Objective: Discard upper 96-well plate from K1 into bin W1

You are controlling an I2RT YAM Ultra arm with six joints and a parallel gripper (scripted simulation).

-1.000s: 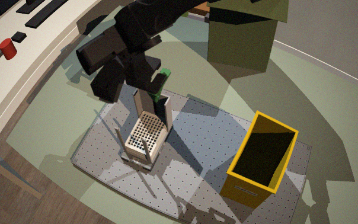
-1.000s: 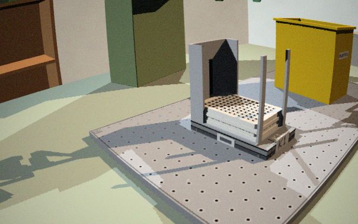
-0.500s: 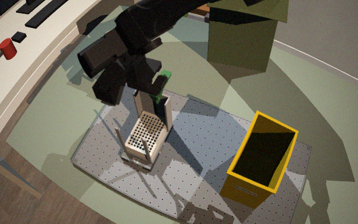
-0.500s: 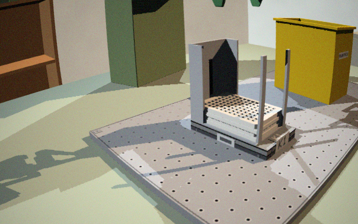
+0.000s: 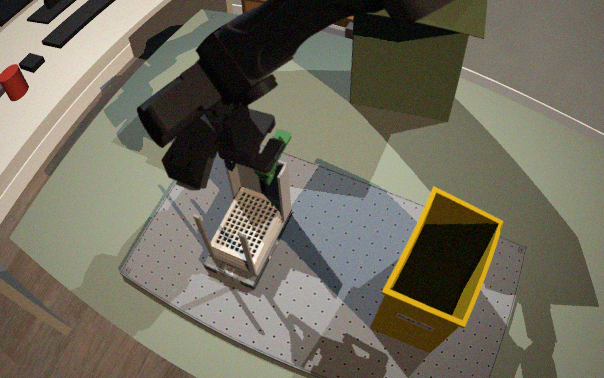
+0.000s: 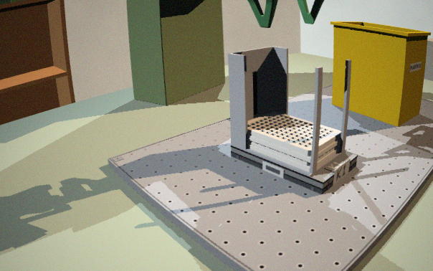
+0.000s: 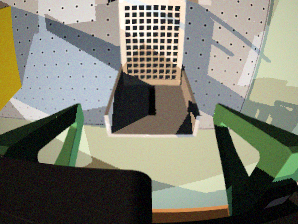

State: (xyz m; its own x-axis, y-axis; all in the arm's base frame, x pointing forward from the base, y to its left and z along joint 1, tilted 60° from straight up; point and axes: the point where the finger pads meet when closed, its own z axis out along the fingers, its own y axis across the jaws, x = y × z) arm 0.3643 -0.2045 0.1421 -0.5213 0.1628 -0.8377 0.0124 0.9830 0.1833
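Note:
The stack rack K1 [image 6: 292, 143] stands on the perforated plate, with a tall back wall and two thin front posts. Two cream 96-well plates lie stacked in it; the upper plate [image 6: 293, 130] shows its grid of wells, also in the top view [image 5: 245, 225] and in the wrist view [image 7: 153, 39]. The lower plate [image 6: 287, 148] sits under it. My gripper [image 7: 148, 111] with green fingers is open and empty. It hovers above the rack's back wall, its fingertips at the top edge of the exterior view [image 6: 287, 11]. The yellow bin W1 [image 5: 442, 265] stands upright to the right.
A tall olive-green box [image 5: 407, 60] stands behind the plate. A brown shelf [image 6: 32, 61] is at the far left. A cream console with a red cylinder [image 5: 13, 82] lies at the far left of the top view.

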